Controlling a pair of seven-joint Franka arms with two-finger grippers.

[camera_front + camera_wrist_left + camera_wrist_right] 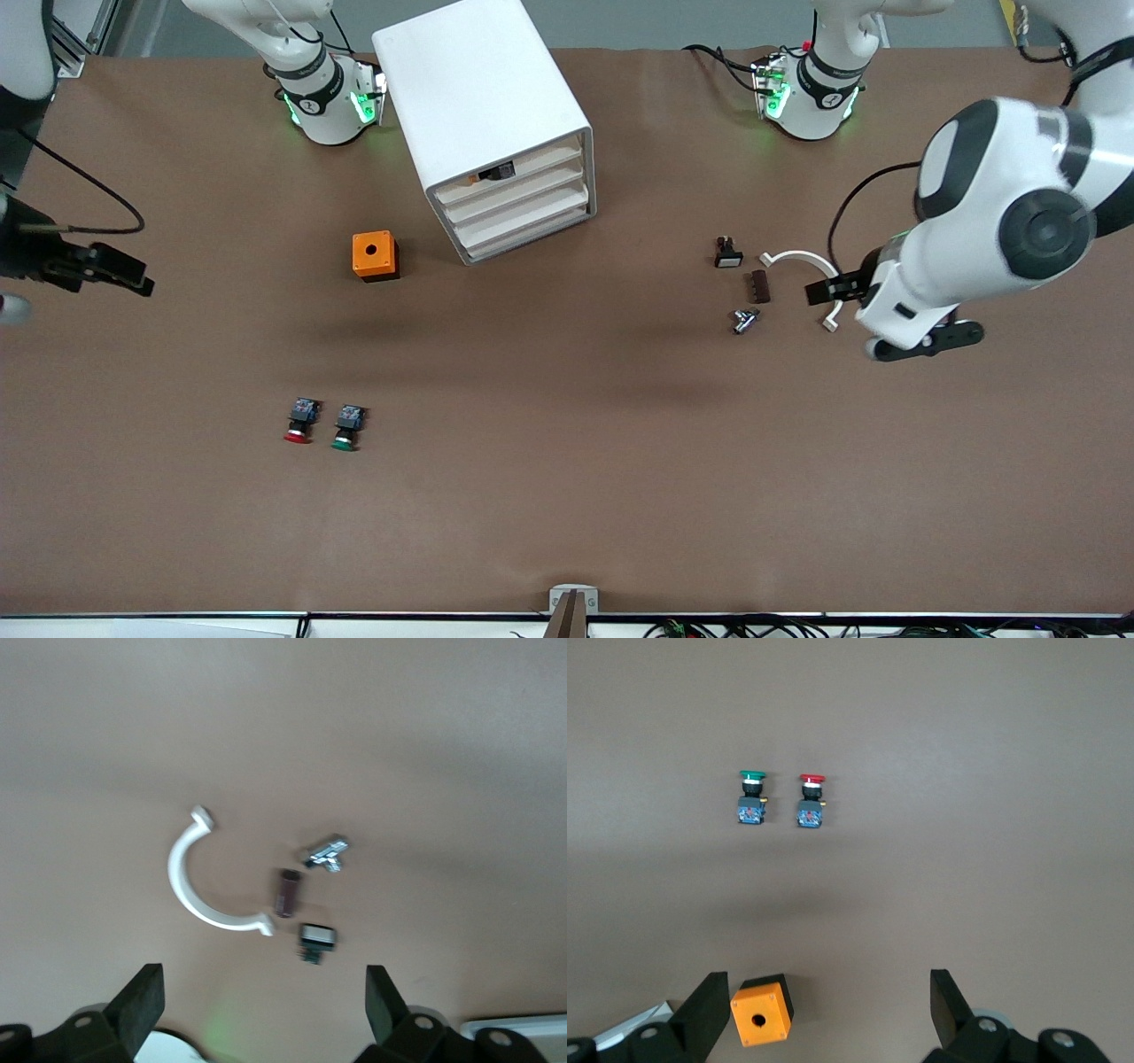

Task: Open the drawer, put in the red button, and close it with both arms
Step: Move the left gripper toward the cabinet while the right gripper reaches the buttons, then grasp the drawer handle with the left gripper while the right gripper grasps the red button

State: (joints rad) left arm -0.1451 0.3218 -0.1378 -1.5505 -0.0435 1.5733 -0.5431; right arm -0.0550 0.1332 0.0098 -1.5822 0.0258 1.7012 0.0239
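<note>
Drawer unit fully closed. Red button nearer the camera than it, touching-close to green button: wrong-pick risk. Left gripper and right gripper both spread, empty, hovering over table.

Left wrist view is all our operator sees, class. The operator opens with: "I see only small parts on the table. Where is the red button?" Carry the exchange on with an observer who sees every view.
Observer: The red button lies toward the right arm's end of the table, beside a green button.
Operator: Where are the drawers, and is the right gripper near them?
Observer: The cabinet stands between the arm bases, farther from the front camera than the buttons. The right gripper hangs open over the right arm's end of the table, apart from the cabinet.
</note>
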